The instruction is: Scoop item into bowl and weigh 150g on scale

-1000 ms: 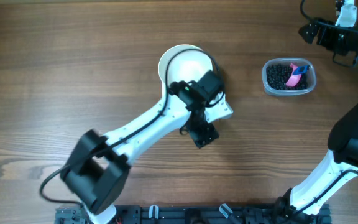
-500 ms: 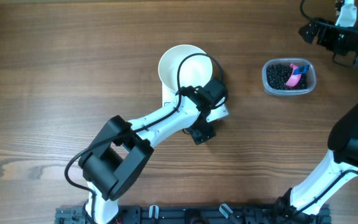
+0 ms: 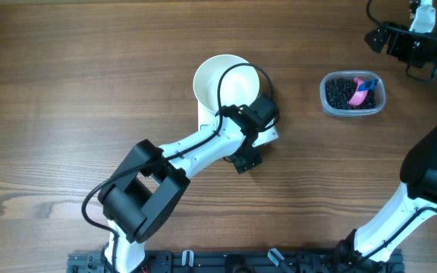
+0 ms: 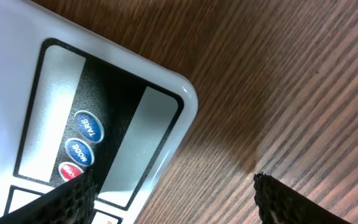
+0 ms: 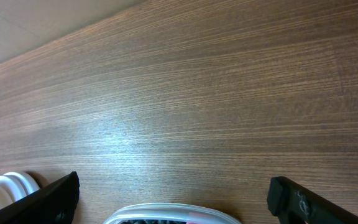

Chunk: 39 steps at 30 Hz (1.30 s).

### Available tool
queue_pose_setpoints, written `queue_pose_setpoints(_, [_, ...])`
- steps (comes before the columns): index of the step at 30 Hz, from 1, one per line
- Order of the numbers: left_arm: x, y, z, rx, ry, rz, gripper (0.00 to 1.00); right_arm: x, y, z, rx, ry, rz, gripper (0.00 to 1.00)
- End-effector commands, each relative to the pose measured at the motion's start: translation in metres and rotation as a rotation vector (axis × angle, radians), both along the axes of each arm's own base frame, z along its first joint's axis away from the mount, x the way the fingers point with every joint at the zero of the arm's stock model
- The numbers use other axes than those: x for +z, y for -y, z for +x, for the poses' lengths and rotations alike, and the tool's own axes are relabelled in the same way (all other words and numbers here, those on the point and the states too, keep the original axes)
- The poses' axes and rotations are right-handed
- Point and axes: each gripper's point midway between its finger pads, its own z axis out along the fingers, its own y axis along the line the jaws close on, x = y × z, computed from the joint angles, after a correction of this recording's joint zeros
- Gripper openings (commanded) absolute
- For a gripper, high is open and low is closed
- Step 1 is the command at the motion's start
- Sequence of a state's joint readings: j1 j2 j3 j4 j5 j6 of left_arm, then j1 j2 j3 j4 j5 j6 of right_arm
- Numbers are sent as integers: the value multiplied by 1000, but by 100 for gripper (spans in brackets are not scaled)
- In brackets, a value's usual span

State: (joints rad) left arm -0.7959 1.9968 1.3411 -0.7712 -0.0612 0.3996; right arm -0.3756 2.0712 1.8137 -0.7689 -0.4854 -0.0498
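Two tools stand open and empty. Overhead, the left tool (image 3: 245,158) hangs over the scale (image 3: 273,136), by the bowl (image 3: 218,76); the beans (image 3: 342,92) lie well to the right, nearer the right tool (image 3: 379,38). Left wrist: buttons (image 4: 82,146) beneath. Right wrist: tub (image 5: 166,213) rim below.

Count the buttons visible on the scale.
3 on the scale: blue TARE button, blue MODE button beside it, red button partly behind the left gripper. Others may be hidden.

Scale (image 4: 17,43): TARE button (image 4: 89,126), MODE button (image 4: 81,151); red button (image 4: 72,170) illegible.
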Motion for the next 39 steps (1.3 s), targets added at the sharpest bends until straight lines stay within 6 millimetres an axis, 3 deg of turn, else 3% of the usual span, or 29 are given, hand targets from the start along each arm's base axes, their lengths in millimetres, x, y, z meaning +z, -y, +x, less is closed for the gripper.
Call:
queue_pose_setpoints(1, [-31,-10,-8,-7,-63,51,85,0,0,4,2,4,-7,100])
queue_pose_setpoints(14, [-43,-12,-8,-2,-61,81,84,0,0,4,1,4,-7,100])
queue_pose_setpoints(17, [-37,-10,-6,-2,-52,69,84,0,0,4,1,4,-7,100])
queue_pose_setpoints(19, [-21,-5,-2,17,-24,33,84,0,0,4,2,5,-8,100])
queue_pose_setpoints(23, [36,20,-10,16,-18,-157,84,0,0,4,2,4,-7,100])
queue_pose_setpoints(31, [138,28,-19,113,57,-415,87,0,0,4,1,4,-7,100])
queue_pose_setpoints(35, [180,-9,5,368,103,-524,91,0,0,4,1,4,-7,100])
queue_pose_setpoints(37, [189,-31,18,514,106,-554,92,0,0,4,2,4,-7,100])
queue_pose_setpoints(39, [195,-72,36,728,106,-574,96,0,0,4,2,4,-7,100])
